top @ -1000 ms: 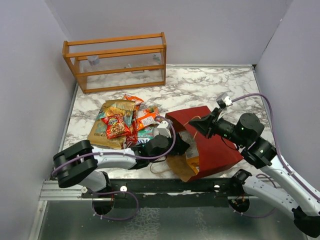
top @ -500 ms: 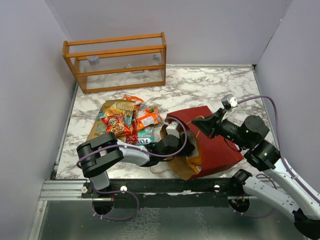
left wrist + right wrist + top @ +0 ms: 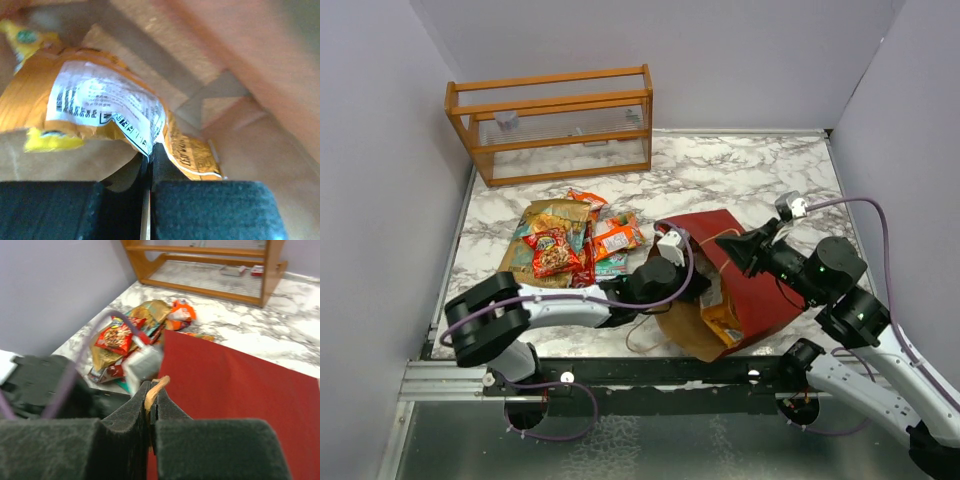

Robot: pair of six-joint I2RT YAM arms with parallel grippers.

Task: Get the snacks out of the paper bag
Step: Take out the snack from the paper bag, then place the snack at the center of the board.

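Bag (image 3: 760,290) lies on its side on the marble-pattern desk (image 3: 740,170). Outside is smooth dark red, inside brown kraft. The mouth gapes toward the left arm, rim creased and crumpled.

Left claw (image 3: 150,162) is deep inside the mouth, fingers pressed together on the crimped edge of a packet (image 3: 95,100). The packet is orange crinkly film with a white print panel and a yellow corner. It is inside the bag, resting on the kraft paper beside a folded seam.

Right claw (image 3: 151,397) is at the bag's far upper rim, pinched flat on a thin tan handle (image 3: 159,385). The red panel slopes away below it and the mouth stands open on that side.

Snacks (image 3: 570,245) are in an overlapping heap of glossy packets, red, gold, orange and teal, just left of the bag mouth, beyond the left forearm.

Rack (image 3: 555,125) is an orange wood frame, boxy, well off the bag's far-left, at the back wall.

Room: marble shows from the bag's far edge to the back wall and to its right. The bag's near corner sits close to the desk's front rail. The left forearm fills the gap between heap and mouth.
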